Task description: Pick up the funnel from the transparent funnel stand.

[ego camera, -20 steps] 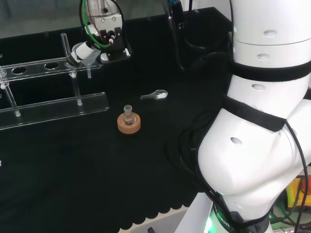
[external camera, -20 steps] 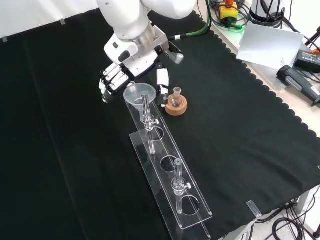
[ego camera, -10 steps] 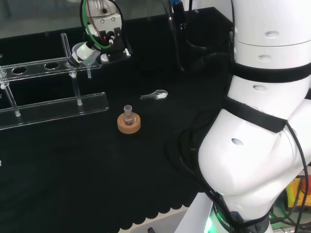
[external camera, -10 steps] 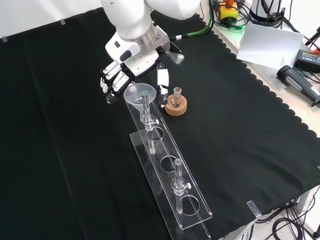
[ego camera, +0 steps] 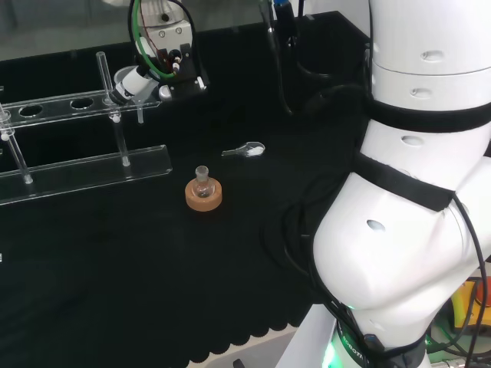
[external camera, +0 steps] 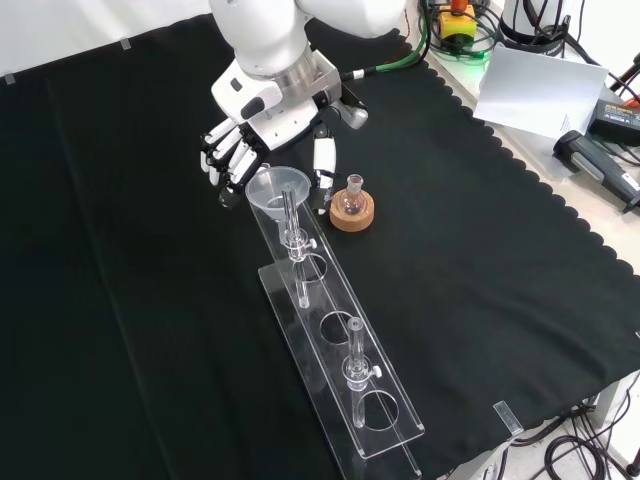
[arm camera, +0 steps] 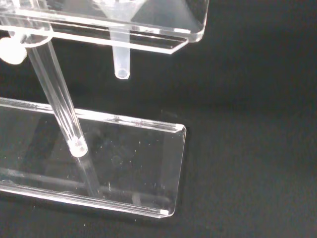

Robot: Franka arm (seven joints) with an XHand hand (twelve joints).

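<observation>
Clear funnel (external camera: 277,188) seated in the end hole of the transparent funnel stand (external camera: 340,345), stem (arm camera: 120,62) hanging below the upper plate. Hand (external camera: 235,150) lowered from the top of the front view, fingers (external camera: 222,160) at the funnel's left and thumb (external camera: 323,160) at its right, straight, grasping nothing. Small flask (external camera: 350,198) on cork ring (external camera: 352,214) just right of the funnel.

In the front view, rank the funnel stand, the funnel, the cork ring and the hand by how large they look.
1. funnel stand, clearly the largest, and nearer the camera.
2. hand.
3. funnel.
4. cork ring.
</observation>
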